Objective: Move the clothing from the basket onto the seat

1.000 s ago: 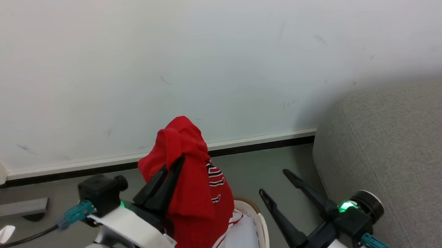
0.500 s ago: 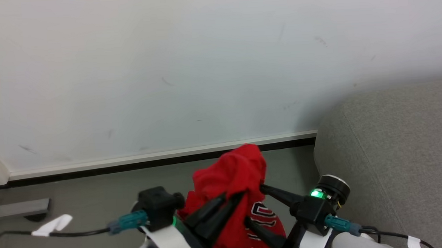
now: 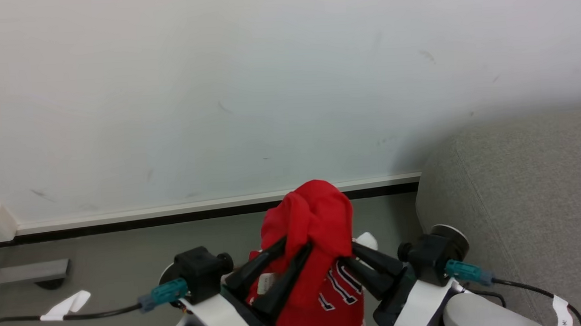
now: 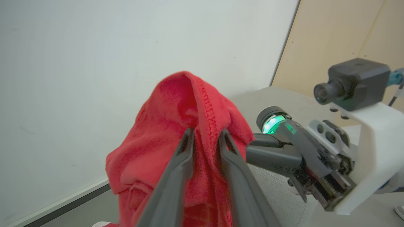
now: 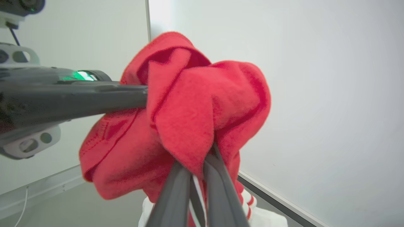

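A red garment [image 3: 313, 211] is bunched up in the lower centre of the head view, lifted above the grey floor [image 3: 125, 241] in front of the white wall [image 3: 217, 87], with both arms reaching into it from the bottom edge. The left tool [image 3: 294, 244] enters from the lower left; in the left wrist view its fingers [image 4: 186, 151] stand slightly apart with a fold of cloth between them, and I cannot tell whether they press it. The right tool [image 3: 347, 253] comes in from the lower right, its fingers [image 5: 173, 189] drawn together and clamped on the cloth, white striped trim showing between them. Black-and-white lettering [image 3: 339, 287] hangs on the garment's lower part. The light-grey sofa [image 3: 521, 195] occupies the right side of the head view, just beside the right arm, apart from the garment
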